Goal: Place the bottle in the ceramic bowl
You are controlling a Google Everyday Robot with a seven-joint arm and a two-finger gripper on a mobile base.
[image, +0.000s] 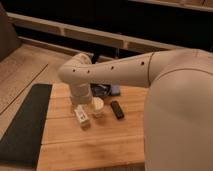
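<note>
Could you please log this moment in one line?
gripper: over bottle | bottle: on table, outside ceramic bowl | task: pending

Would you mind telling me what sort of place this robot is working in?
Probably an indoor kitchen-like counter: a pale wooden plank tabletop, a flat black mat along its edge, and a round white cup beside a small white blocky bottle, just under the gripper.

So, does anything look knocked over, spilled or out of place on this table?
Nothing spilled or damaged. The bottle seems to lie flat on the table beside the cup, under the gripper; the bowl sits half hidden behind the arm.
</note>
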